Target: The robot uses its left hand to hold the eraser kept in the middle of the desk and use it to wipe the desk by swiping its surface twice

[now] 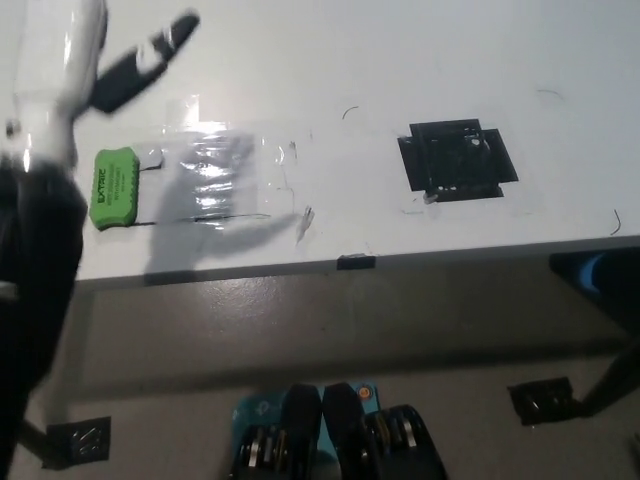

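The green eraser [113, 187] lies flat on the white desk [330, 90] near its left end, beside a patch of clear tape [222, 175]. My white left hand [80, 45] is raised well above the desk at the picture's top left, clear of the eraser. Its dark thumb sticks out to the right and it holds nothing; the rest of its fingers are cut off by the top edge. The hand's shadow falls across the tape patch. My right hand is out of the picture.
A square of black tape [455, 162] is stuck on the desk right of the middle. A small black clip [352, 262] sits on the desk's front edge. Below on the floor is a blue box [262, 412].
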Robot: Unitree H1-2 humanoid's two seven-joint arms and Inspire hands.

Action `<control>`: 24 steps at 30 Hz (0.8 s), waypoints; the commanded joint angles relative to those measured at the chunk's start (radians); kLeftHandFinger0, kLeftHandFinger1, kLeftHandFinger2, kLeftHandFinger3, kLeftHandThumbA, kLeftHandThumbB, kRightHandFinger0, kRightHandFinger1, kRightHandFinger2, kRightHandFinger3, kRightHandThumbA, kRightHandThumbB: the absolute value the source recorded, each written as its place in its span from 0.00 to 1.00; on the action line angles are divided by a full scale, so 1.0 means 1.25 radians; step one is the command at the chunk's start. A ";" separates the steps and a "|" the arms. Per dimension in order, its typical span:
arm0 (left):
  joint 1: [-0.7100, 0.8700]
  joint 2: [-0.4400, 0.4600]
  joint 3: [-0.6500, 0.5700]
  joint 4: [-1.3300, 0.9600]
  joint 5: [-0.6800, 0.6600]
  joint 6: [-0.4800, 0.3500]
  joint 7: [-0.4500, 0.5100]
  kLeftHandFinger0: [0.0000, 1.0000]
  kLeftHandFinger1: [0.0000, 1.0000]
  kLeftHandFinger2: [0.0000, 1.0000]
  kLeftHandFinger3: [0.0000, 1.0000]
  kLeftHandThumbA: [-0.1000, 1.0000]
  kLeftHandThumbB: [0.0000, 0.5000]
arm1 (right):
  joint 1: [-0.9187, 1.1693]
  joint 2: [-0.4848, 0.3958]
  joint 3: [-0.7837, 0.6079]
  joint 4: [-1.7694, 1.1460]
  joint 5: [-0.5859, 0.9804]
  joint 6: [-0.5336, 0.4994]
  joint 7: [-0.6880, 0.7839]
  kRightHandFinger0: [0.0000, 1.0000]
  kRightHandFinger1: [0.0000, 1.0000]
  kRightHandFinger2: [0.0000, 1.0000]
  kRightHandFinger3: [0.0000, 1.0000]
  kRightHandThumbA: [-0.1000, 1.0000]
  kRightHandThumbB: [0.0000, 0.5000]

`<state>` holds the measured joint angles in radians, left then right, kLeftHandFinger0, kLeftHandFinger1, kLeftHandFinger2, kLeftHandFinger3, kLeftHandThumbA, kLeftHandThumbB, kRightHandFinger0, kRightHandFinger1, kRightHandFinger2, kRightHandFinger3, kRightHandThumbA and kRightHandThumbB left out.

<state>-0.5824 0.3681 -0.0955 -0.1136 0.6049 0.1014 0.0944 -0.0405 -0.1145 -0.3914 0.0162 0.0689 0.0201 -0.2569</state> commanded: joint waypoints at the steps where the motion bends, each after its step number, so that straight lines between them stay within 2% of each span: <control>1: 0.171 -0.068 0.050 -0.170 -0.078 0.007 0.023 1.00 1.00 1.00 1.00 1.00 0.82 | -0.010 -0.032 0.000 -0.032 -0.001 0.002 0.012 1.00 1.00 1.00 1.00 1.00 0.19; 2: 0.204 -0.081 0.056 -0.172 -0.096 -0.012 0.027 1.00 1.00 1.00 1.00 1.00 0.77 | -0.011 -0.031 -0.001 -0.031 0.000 0.002 0.011 1.00 1.00 1.00 1.00 1.00 0.21; 4: 0.279 -0.109 0.065 -0.171 -0.132 -0.057 0.040 1.00 1.00 1.00 1.00 1.00 0.75 | -0.012 -0.030 -0.001 -0.028 -0.002 0.002 0.007 1.00 1.00 1.00 1.00 1.00 0.24; 6: 0.347 -0.143 0.073 -0.153 -0.158 -0.123 0.061 1.00 1.00 1.00 1.00 1.00 0.66 | -0.012 -0.032 0.000 -0.027 0.000 0.003 0.009 1.00 1.00 1.00 1.00 1.00 0.23; 8: 0.423 -0.181 0.077 -0.132 -0.209 -0.173 0.065 1.00 1.00 1.00 1.00 1.00 0.62 | -0.010 -0.034 0.002 -0.027 -0.008 0.001 0.006 1.00 1.00 1.00 1.00 1.00 0.21; 9: 0.446 -0.185 0.072 -0.111 -0.195 -0.211 0.080 1.00 1.00 1.00 1.00 1.00 0.56 | -0.010 -0.033 0.002 -0.029 -0.004 0.003 0.006 1.00 1.00 1.00 1.00 1.00 0.21; 10: 0.468 -0.189 0.069 -0.091 -0.186 -0.234 0.085 1.00 1.00 1.00 1.00 1.00 0.61 | -0.012 -0.034 0.002 -0.025 -0.005 0.007 0.006 1.00 1.00 1.00 1.00 1.00 0.24; 12: 0.514 -0.204 0.065 -0.084 -0.196 -0.225 0.071 1.00 1.00 1.00 1.00 1.00 0.74 | -0.011 -0.036 0.005 -0.027 -0.011 0.009 0.006 1.00 1.00 1.00 1.00 1.00 0.22; 13: 0.531 -0.205 0.063 -0.063 -0.190 -0.257 0.083 1.00 1.00 1.00 1.00 1.00 0.70 | -0.010 -0.037 0.006 -0.028 -0.009 0.005 0.008 1.00 1.00 1.00 1.00 1.00 0.21; 14: 0.531 -0.206 0.065 -0.062 -0.190 -0.260 0.082 1.00 1.00 1.00 1.00 1.00 0.69 | -0.009 -0.037 0.007 -0.028 -0.009 0.005 0.008 1.00 1.00 1.00 1.00 1.00 0.21; 15: 0.554 -0.211 0.069 -0.034 -0.159 -0.262 0.105 1.00 1.00 1.00 1.00 1.00 0.65 | -0.013 -0.032 0.000 -0.026 0.009 -0.001 0.010 1.00 1.00 1.00 1.00 1.00 0.22; 16: 0.570 -0.221 0.078 -0.008 -0.180 -0.272 0.110 1.00 1.00 1.00 1.00 1.00 0.67 | -0.012 -0.033 0.002 -0.023 0.006 -0.001 0.011 1.00 1.00 1.00 1.00 1.00 0.23; 17: 0.570 -0.224 0.088 0.044 -0.185 -0.311 0.128 1.00 1.00 1.00 1.00 1.00 0.68 | -0.009 -0.036 0.009 -0.027 -0.014 0.015 0.006 1.00 1.00 1.00 1.00 1.00 0.26; 19: 0.554 -0.223 0.092 0.101 -0.168 -0.341 0.147 1.00 1.00 1.00 1.00 1.00 0.69 | -0.008 -0.040 0.005 -0.028 -0.014 0.010 0.005 1.00 1.00 1.00 1.00 1.00 0.23; 20: 0.545 -0.212 0.099 0.154 -0.157 -0.323 0.149 1.00 1.00 1.00 1.00 1.00 0.81 | -0.009 -0.040 0.003 -0.028 -0.008 0.012 0.007 1.00 1.00 1.00 1.00 1.00 0.21; 22: 0.533 -0.215 0.116 0.195 -0.212 -0.363 0.139 1.00 1.00 1.00 1.00 1.00 0.75 | -0.010 -0.035 0.003 -0.037 -0.001 0.026 0.006 1.00 1.00 1.00 1.00 1.00 0.20; 23: 0.517 -0.230 0.142 0.239 -0.309 -0.379 0.110 1.00 1.00 1.00 1.00 1.00 0.65 | -0.008 -0.039 0.009 -0.036 -0.009 0.029 0.010 1.00 1.00 1.00 1.00 1.00 0.18; 24: 0.514 -0.238 0.158 0.242 -0.390 -0.332 0.058 1.00 1.00 1.00 1.00 1.00 0.77 | -0.010 -0.038 0.007 -0.028 -0.001 0.017 0.013 1.00 1.00 1.00 1.00 1.00 0.21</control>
<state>0.1089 0.0878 0.0361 0.1182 0.3723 -0.2060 0.1943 -0.0407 -0.1367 -0.3844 0.0131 0.0646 0.0415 -0.2553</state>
